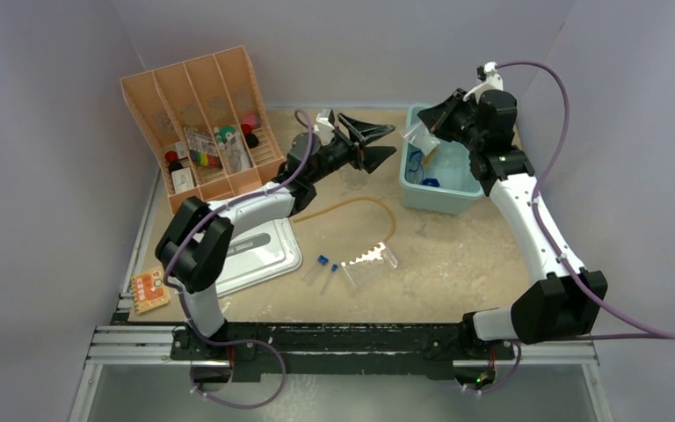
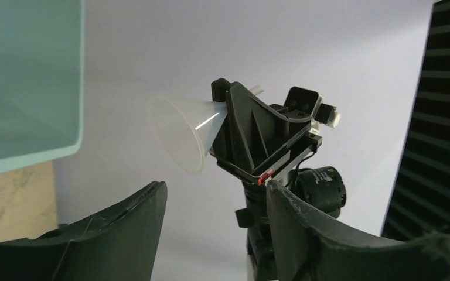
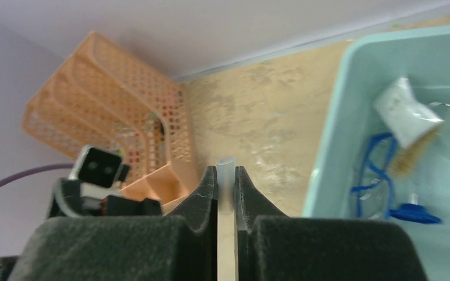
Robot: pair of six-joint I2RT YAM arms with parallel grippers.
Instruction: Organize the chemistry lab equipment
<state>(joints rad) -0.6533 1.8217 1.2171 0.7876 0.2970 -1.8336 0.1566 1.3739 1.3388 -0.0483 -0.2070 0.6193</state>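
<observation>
Blue-framed clear goggles [image 3: 375, 170] lie in my teal plastic bin [image 1: 409, 189]. Beside its rim, right gripper [image 3: 227, 175] pinches a translucent plastic funnel [image 2: 181, 132]; left gripper [image 1: 385, 141] spread. Tan rubber tube [image 1: 360, 204] waits outside.

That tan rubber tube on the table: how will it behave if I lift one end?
Probably floppy: the tan rubber tube lies in a loose arch, so the rest will likely dangle or drag. Being thin, it looks light.

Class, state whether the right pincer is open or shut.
Shut: the right pincer clamps the stem of a clear funnel, its fingers pressed against it.
</observation>
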